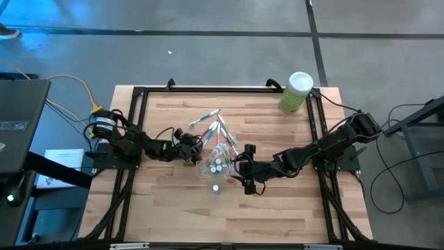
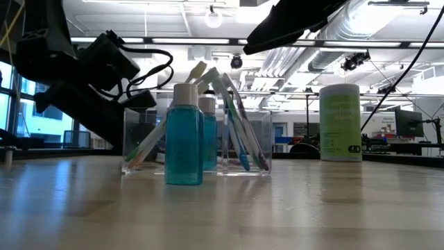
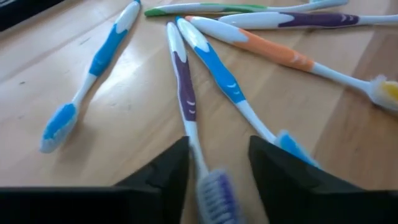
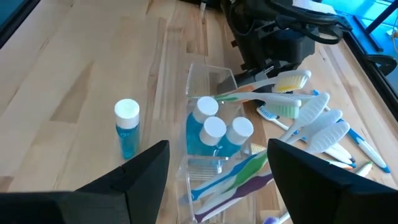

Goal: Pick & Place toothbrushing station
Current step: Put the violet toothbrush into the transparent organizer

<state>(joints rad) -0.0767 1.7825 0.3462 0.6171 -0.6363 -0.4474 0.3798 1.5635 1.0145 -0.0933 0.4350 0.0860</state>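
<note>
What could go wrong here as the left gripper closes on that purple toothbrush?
The purple toothbrush lies beside a blue toothbrush, so the left gripper might catch both. The clear holder is already crowded with brushes, so adding one could push others out. A lone blue bottle near the right gripper could get tipped.

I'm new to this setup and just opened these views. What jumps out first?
A clear holder mid-table, with toothbrushes fanning out of it and white-capped blue bottles inside. The left hand straddles a purple toothbrush lying on the wood. A green canister stands at the far right corner.
</note>
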